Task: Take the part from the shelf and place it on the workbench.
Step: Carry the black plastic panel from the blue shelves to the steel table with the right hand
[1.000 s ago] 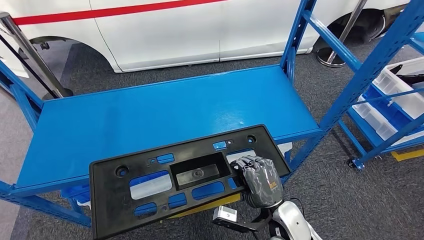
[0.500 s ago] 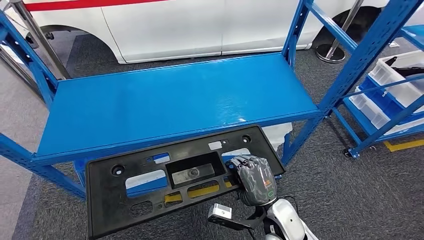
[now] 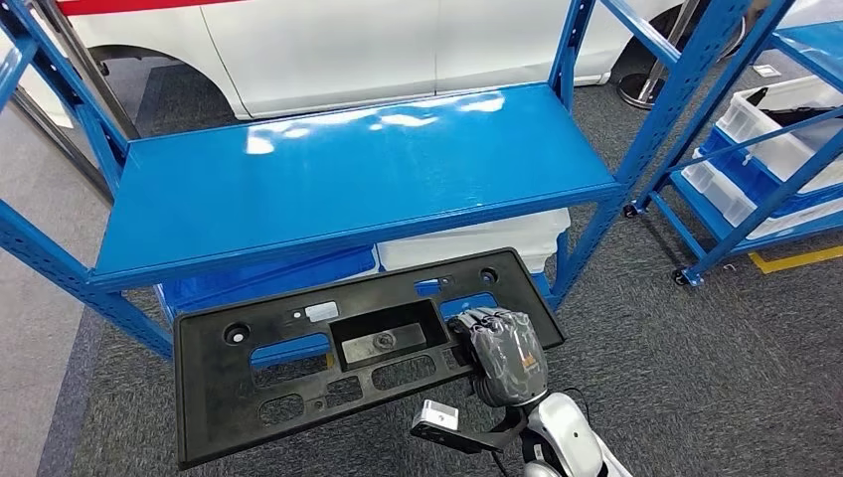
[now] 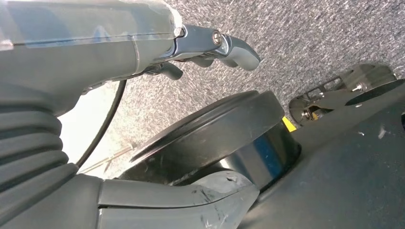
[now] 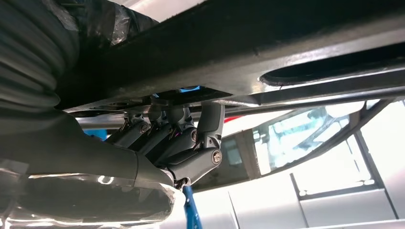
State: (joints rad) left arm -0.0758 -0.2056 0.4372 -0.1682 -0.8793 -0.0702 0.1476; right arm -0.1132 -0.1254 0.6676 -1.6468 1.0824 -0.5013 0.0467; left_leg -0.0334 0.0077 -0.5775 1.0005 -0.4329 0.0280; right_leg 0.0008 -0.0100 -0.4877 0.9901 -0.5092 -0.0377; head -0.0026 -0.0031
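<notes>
While the right robot hand gripped its right end, the black part stretched toward nine o'clock, below the blue shelf; left robot hand held nothing, fingers apart.

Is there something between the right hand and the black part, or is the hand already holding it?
Nothing visible stands between them. In the head view the right hand already grips the black part near its right end, fingers curled over its edge. The part hangs above the grey carpet, in front of the blue shelf, clear of it.
</notes>
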